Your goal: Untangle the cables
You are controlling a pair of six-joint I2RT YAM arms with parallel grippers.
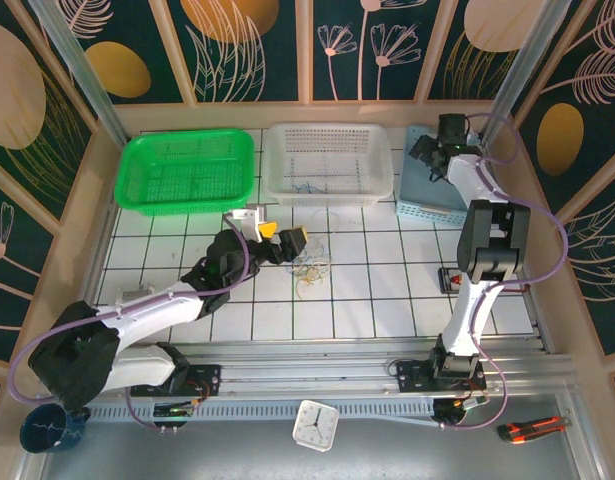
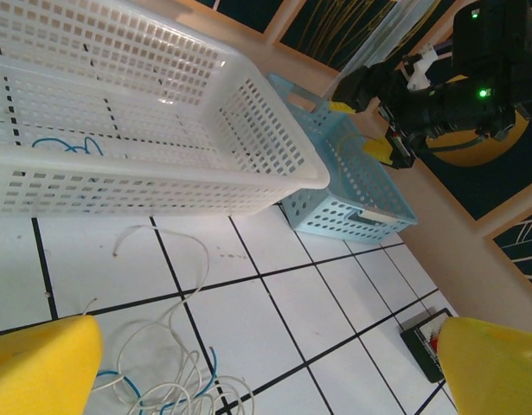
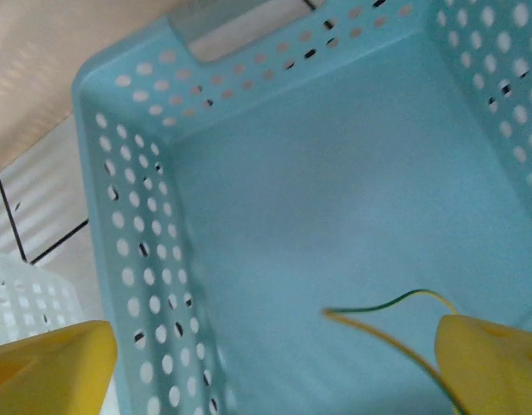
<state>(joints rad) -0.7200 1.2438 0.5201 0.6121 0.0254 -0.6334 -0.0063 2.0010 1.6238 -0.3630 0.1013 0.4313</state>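
Cables (image 1: 309, 268) tangled on the counter (image 1: 387, 300)
Left gripper (image 1: 279, 235) is held open near them; right gripper (image 3: 270, 367) is held open over a blue basket (image 3: 144, 251).

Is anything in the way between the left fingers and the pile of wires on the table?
No, nothing I can see. The open left fingers sit right by the wires, with only bare tile between them.
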